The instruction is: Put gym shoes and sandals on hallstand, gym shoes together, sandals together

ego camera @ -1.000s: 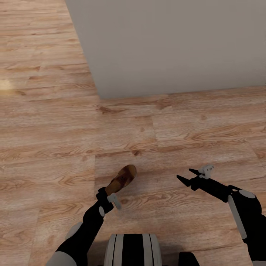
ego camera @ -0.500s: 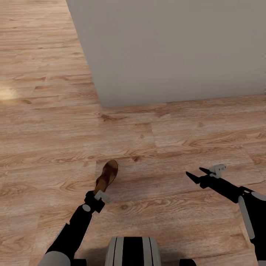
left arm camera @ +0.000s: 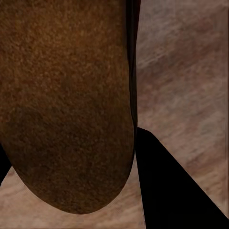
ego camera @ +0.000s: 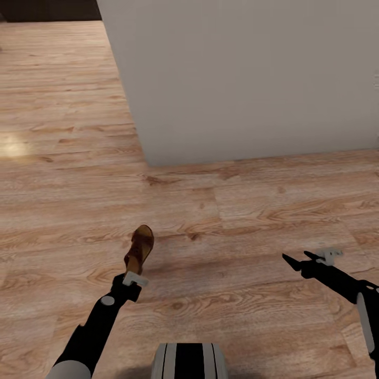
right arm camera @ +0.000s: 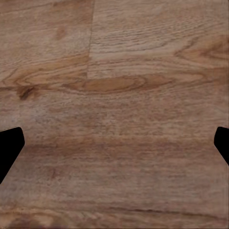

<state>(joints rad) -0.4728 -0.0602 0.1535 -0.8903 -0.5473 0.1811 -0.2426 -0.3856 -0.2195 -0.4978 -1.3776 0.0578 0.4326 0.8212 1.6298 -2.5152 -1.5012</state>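
We're gripping a sandal (ego camera: 139, 254) in our left gripper (ego camera: 131, 273) above the corridor floor (ego camera: 237, 221), right gripper (ego camera: 297, 259) gaping wide, empty.

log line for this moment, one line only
phase: carrying | left gripper: shut on sandal, held above floor | right gripper: open, nothing held | ahead: grey wall

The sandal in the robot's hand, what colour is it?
Brown, with a tan sole; the sandal shows best in the head view.
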